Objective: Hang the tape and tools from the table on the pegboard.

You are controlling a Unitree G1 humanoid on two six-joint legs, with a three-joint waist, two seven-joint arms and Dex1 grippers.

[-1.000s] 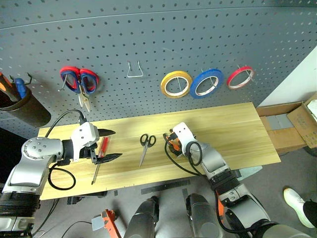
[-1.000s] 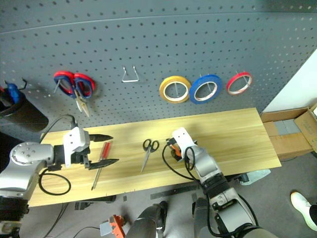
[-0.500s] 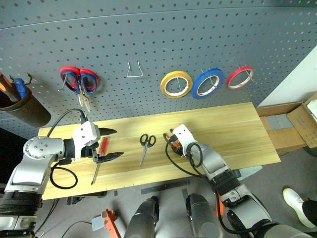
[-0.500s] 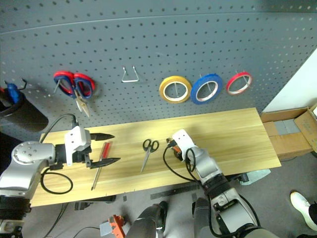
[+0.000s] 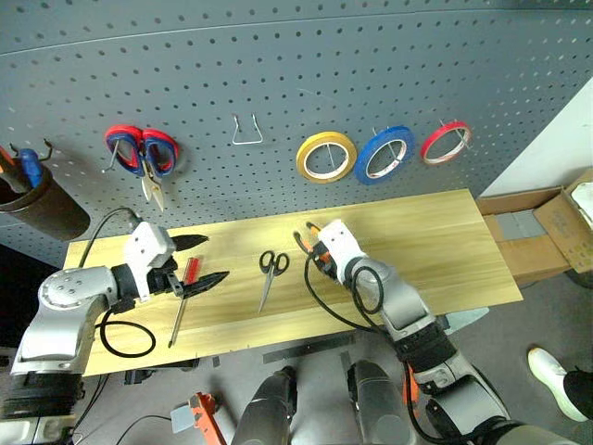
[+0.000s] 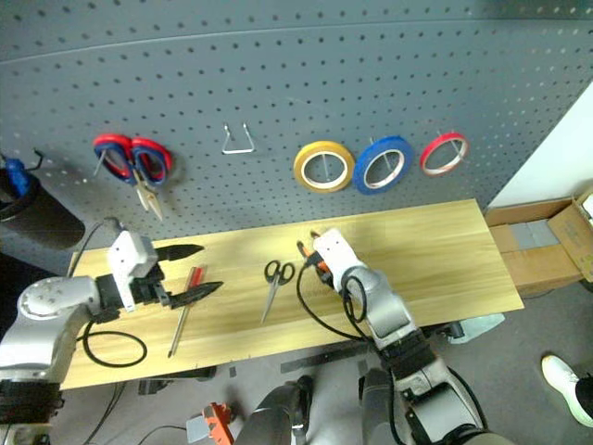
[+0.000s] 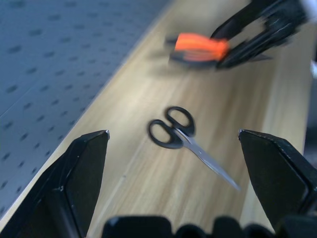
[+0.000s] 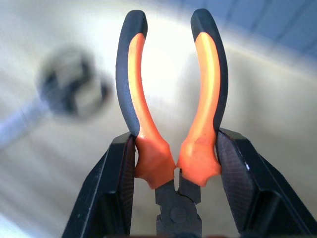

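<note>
**A:** Status on my right gripper (image 8: 171,163)?

**B:** Jaws clamped on the pliers (image 8: 171,106), gripping low on the orange-and-black handles, which stick out past the fingers. Pliers are off the tabletop (image 5: 445,232), held above its middle.

**A:** Left gripper (image 5: 196,261)?

**B:** Jaws wide apart, nothing between them. I've got it hovering over the left part of the tabletop, right by the screwdriver (image 5: 182,298), which lies flat with its red handle toward the pegboard (image 5: 296,74).

**A:** Other items?

**B:** Black-handled scissors (image 5: 270,274) lie flat between the two grippers, blades pointing toward the near edge. Blue tape (image 5: 385,155) hangs on the pegboard, between a yellow roll (image 5: 326,157) and a thin red roll (image 5: 444,142). Red-and-blue scissors (image 5: 142,153) hang further left.
</note>
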